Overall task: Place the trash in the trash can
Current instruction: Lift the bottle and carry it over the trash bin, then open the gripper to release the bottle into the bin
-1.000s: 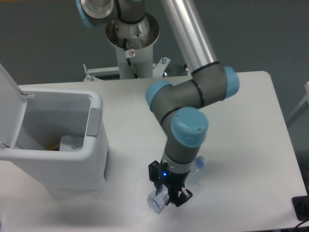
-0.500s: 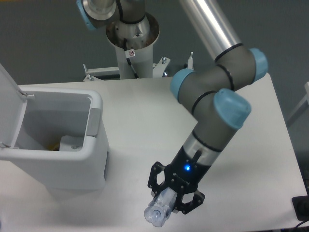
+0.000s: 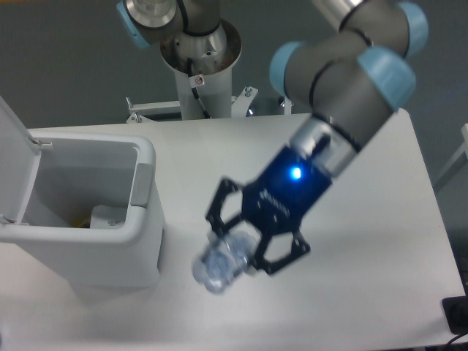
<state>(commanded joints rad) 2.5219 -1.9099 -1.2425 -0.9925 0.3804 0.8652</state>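
My gripper [image 3: 235,252] is shut on the clear crushed plastic bottle [image 3: 216,268] and holds it raised above the table, close to the camera and blurred. The bottle's blue cap end is hidden behind the gripper. The white trash can [image 3: 88,212] stands at the left with its flip lid [image 3: 13,157] open and its grey latch panel [image 3: 142,184] facing right. The bottle is to the right of the can and lower in the frame, outside it. Something small and yellowish lies at the can's bottom [image 3: 86,217]. I cannot see the white paper wrapper.
The white table [image 3: 380,219] runs to its right edge and its front edge. The arm's base column [image 3: 199,66] stands behind the table at the back. A dark object [image 3: 457,314] sits at the lower right corner.
My gripper has lifted the bottle off the table, risen toward the camera and shifted a little left toward the can. The arm's elbow has swung up and right.
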